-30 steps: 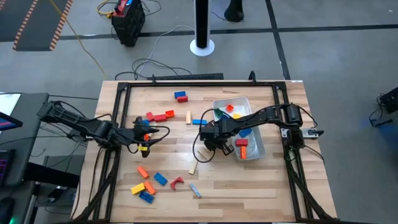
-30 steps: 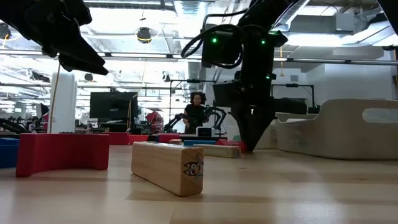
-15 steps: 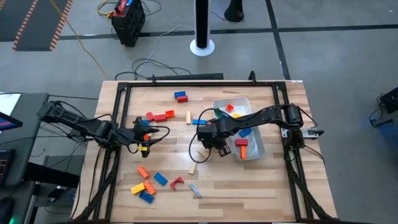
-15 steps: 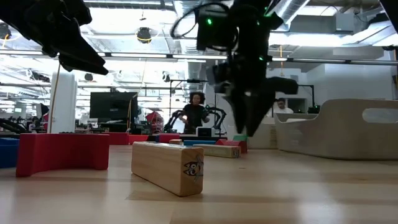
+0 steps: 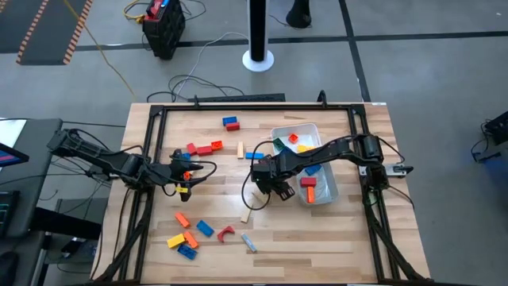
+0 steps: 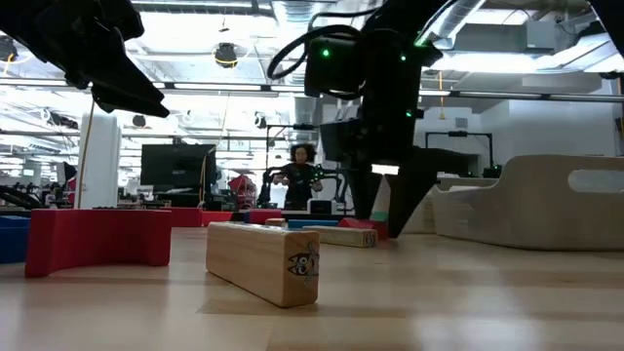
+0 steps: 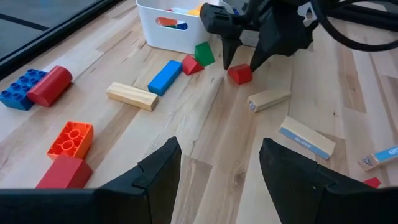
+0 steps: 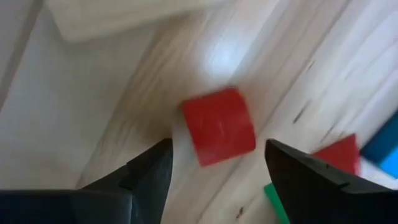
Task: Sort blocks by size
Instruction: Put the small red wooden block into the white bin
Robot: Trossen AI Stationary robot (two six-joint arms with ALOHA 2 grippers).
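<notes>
A small red block (image 8: 219, 126) lies flat on the wooden table; the left wrist view shows the same red block (image 7: 240, 73). My right gripper (image 8: 217, 163) points down over it, open, one finger on either side, and no touch shows. That right gripper (image 7: 240, 61) stands beside the white tub (image 7: 171, 25). In the high view the right gripper (image 5: 266, 183) hides the block. My left gripper (image 7: 219, 146) waits open at the table's left with nothing between its fingers, and the high view shows the left gripper (image 5: 190, 171) there too.
The white tub (image 5: 327, 187) right of the right gripper holds several blocks. A green block (image 7: 203, 53), a red wedge (image 7: 191, 64) and a blue bar (image 7: 165, 76) lie close by. A tan block (image 5: 245, 213) lies nearer the front. More blocks (image 5: 190, 237) sit front left.
My right gripper was shut a second ago and has opened wide. Its fingers now stand apart just above the table. The left arm has kept still.
</notes>
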